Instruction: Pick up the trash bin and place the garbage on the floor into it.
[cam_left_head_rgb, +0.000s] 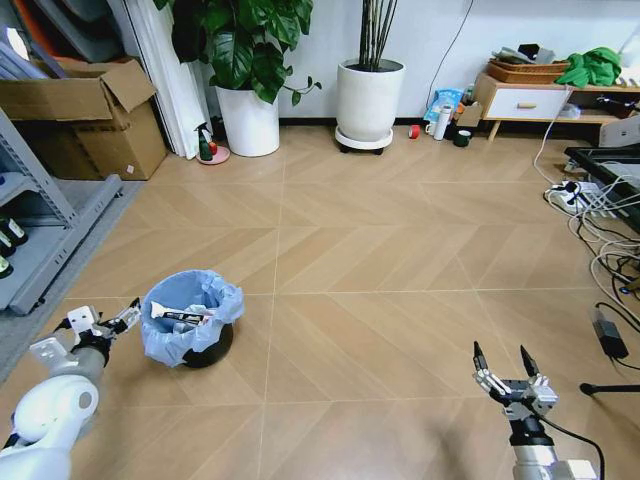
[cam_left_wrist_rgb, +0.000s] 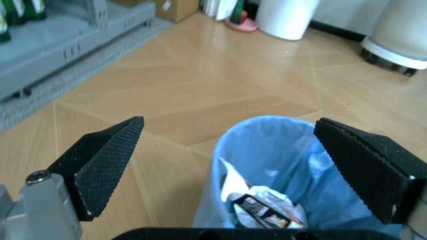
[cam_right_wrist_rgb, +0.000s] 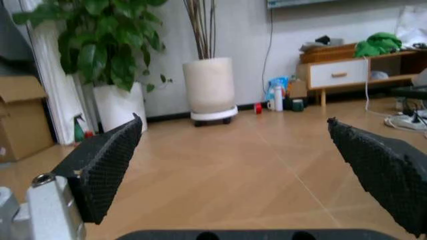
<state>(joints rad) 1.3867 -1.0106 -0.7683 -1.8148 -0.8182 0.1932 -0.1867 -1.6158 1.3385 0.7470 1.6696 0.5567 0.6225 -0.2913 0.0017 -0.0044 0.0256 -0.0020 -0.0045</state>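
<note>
The trash bin (cam_left_head_rgb: 190, 322), a small dark round bin lined with a crinkly light-blue bag, stands on the wood-look floor (cam_left_head_rgb: 380, 300) at the near left. Garbage (cam_left_head_rgb: 185, 317) lies inside it: a crumpled white paper and a dark wrapper (cam_left_wrist_rgb: 263, 206). My left gripper (cam_left_head_rgb: 112, 318) hangs open just left of the bin, level with the rim and apart from it. In the left wrist view the bin (cam_left_wrist_rgb: 280, 165) shows beyond the spread left gripper (cam_left_wrist_rgb: 228, 125). My right gripper (cam_left_head_rgb: 500, 352) is open above bare floor at the near right, nothing between its fingers (cam_right_wrist_rgb: 107, 160).
Two white plant pots (cam_left_head_rgb: 368, 98) stand at the far wall, with a green spray bottle (cam_left_head_rgb: 205, 143) and a red tape roll (cam_left_head_rgb: 414, 131) nearby. A cardboard box (cam_left_head_rgb: 85, 115) and grey shelf (cam_left_head_rgb: 45, 230) line the left. Cables (cam_left_head_rgb: 600, 230) sprawl on the right.
</note>
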